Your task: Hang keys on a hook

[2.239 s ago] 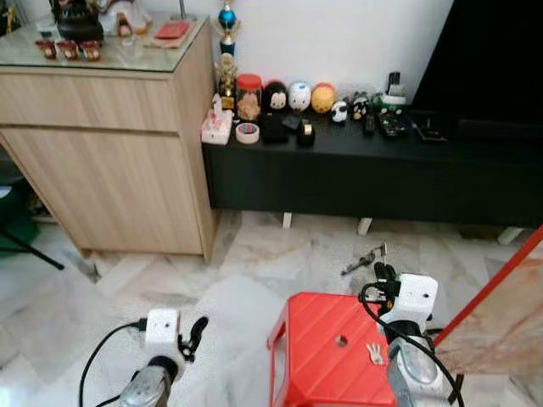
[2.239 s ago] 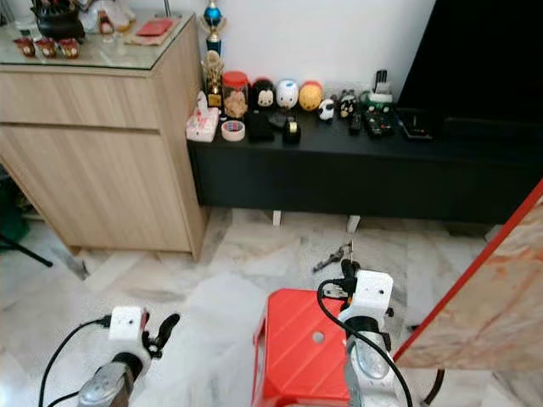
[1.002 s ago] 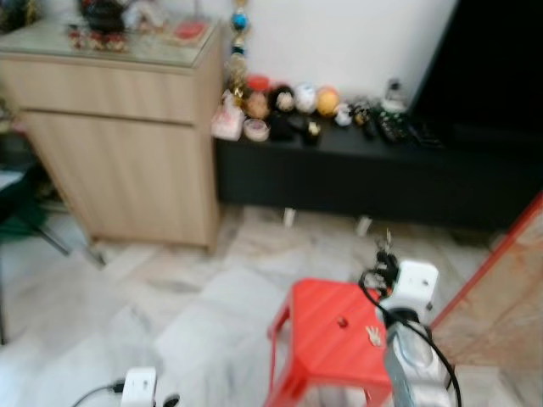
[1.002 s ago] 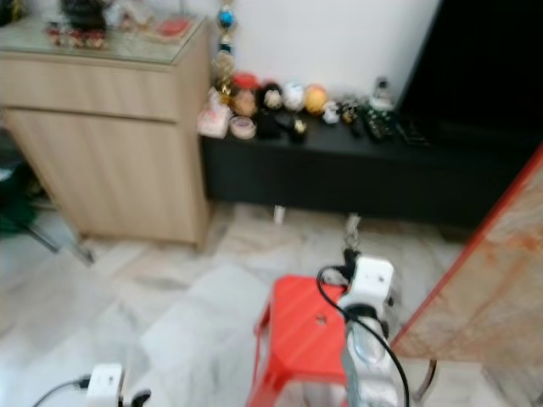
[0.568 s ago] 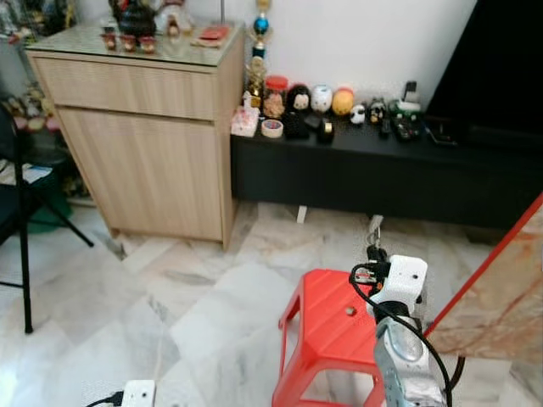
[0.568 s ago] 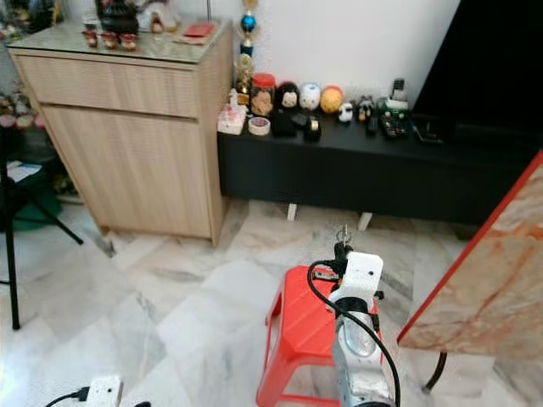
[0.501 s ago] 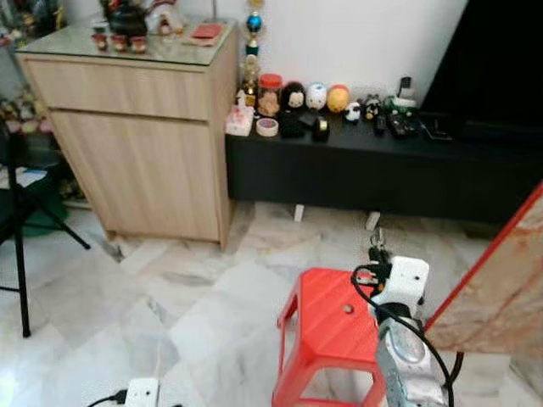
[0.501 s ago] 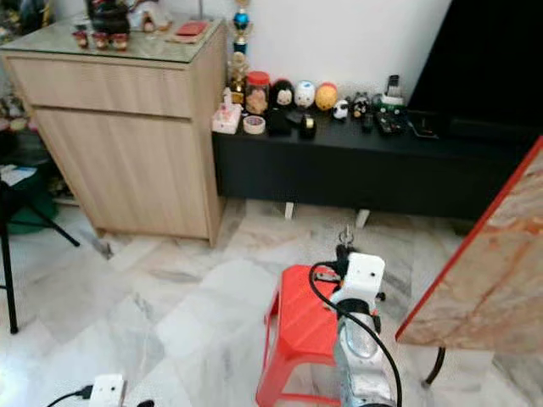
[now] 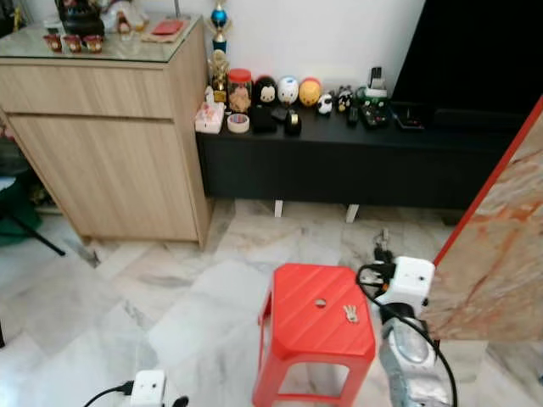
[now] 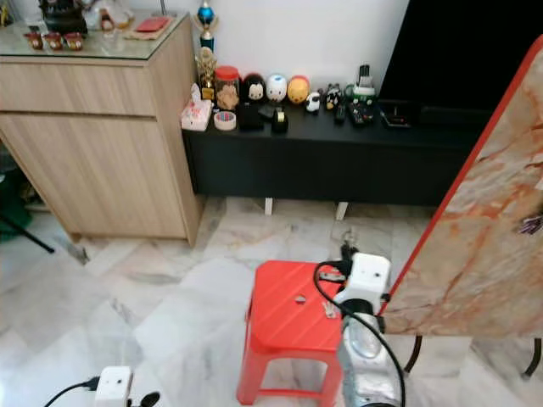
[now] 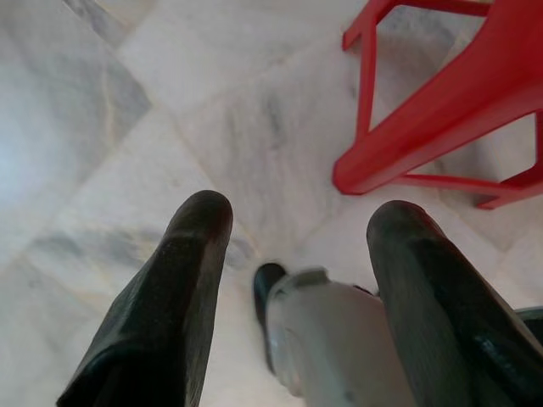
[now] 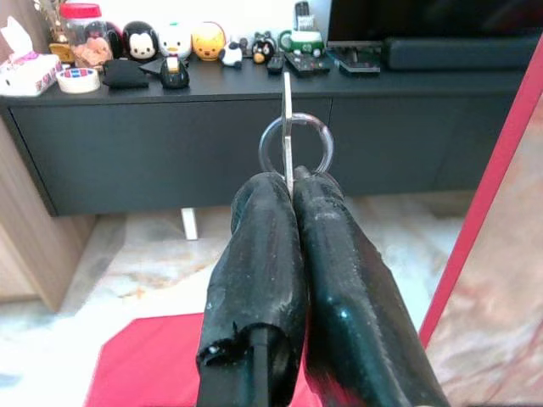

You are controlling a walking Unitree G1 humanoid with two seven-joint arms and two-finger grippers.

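Note:
My right gripper (image 12: 293, 182) is shut on a key ring (image 12: 295, 144), with a thin key blade standing up through the ring. In the eye views that gripper (image 9: 383, 257) hovers at the far right edge of a red plastic stool (image 9: 314, 318), the keys (image 9: 383, 239) sticking out ahead of it. A second small bunch of keys (image 9: 349, 314) lies on the stool top. A small dark fitting (image 10: 530, 225) sits on the marble-patterned panel (image 10: 475, 237) to my right. My left gripper (image 11: 293, 220) hangs low over the floor, open and empty.
A wooden cabinet (image 9: 110, 161) stands at the back left. A low black bench (image 9: 339, 161) carries toys, a tape roll and remotes under a dark TV (image 9: 475, 59). The red-edged panel leans close on the right. Marble floor lies open to the left of the stool.
The camera has swung right, bringing the marble panel further into view. My left arm has dropped low. The right gripper keeps its hold on the keys beside the stool.

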